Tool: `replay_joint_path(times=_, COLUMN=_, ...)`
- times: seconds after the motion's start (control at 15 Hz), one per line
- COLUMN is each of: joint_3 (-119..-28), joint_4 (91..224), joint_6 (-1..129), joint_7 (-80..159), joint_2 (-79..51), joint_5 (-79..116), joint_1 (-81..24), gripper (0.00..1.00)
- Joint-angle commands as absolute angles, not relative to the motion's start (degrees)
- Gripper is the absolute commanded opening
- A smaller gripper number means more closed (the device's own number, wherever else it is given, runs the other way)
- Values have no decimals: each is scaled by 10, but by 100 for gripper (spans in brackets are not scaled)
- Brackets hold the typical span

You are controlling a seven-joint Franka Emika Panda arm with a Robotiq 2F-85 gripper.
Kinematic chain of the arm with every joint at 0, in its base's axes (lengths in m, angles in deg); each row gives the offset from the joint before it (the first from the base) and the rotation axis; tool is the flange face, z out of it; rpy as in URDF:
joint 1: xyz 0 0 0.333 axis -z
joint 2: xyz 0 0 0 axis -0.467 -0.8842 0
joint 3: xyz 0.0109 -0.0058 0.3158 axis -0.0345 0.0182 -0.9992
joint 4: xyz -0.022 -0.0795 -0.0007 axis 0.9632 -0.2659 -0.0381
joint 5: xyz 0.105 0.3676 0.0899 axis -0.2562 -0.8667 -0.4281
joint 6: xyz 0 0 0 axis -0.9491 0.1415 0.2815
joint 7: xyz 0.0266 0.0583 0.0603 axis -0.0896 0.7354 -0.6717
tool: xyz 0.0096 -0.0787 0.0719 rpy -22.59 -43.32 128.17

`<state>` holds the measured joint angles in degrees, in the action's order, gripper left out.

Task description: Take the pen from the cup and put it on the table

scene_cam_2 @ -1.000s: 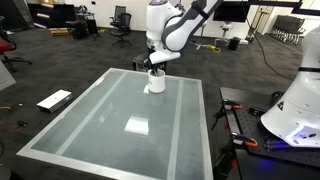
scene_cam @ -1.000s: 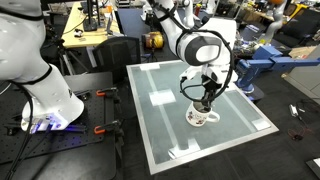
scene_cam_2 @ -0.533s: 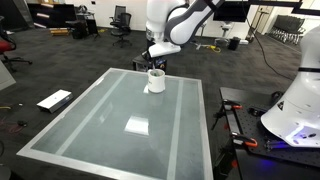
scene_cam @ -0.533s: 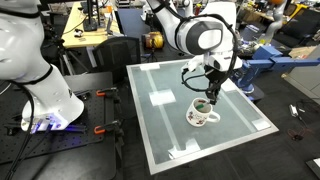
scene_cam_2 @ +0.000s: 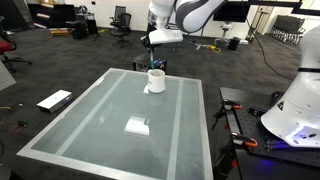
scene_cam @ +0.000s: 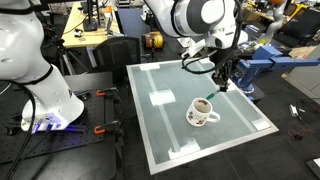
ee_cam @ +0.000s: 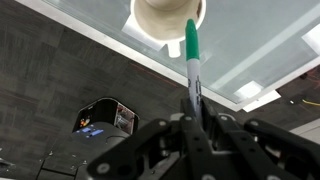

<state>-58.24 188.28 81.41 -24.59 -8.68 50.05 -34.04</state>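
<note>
You are pinching the pen (ee_cam: 191, 50) in the gripper (ee_cam: 197, 108), clear above the cup (scene_cam: 202, 112). The placing step is starting, calling for carrying it sideways and lowering it onto bare table (scene_cam: 160, 125).

The large square table (scene_cam: 160, 135) had a pale grey-green frosted top, smooth and semi-matt, with soft blurred reflections. Its white rectangles (scene_cam: 161, 98) were reflections of ceiling lights. The small white mug (scene_cam: 203, 113) shone like glazed ceramic. The thin dark green pen (ee_cam: 191, 55) looked like smooth, faintly glossy plastic. The black gripper (ee_cam: 195, 105) looked matt, the white arm shell (scene_cam: 195, 15) like glossy plastic, and the dark floor (scene_cam_2: 60, 60) like matt carpet.
</note>
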Motion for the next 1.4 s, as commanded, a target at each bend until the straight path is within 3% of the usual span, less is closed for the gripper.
replay_joint_path(times=0.0, joint_3=-612, joint_4=1905, joint_6=813, joint_7=-268, joint_2=-30, joint_5=525, joint_1=-320, gripper=3)
replay_joint_path(times=0.6, joint_3=-705, joint_4=1911, joint_6=785, joint_7=-153, joint_2=-2, joint_5=412, joint_1=-298, gripper=3)
replay_joint_path(times=1.33, joint_3=-797, joint_4=1842, joint_6=646, joint_7=-4, joint_2=-57, joint_5=230, joint_1=-326, gripper=3)
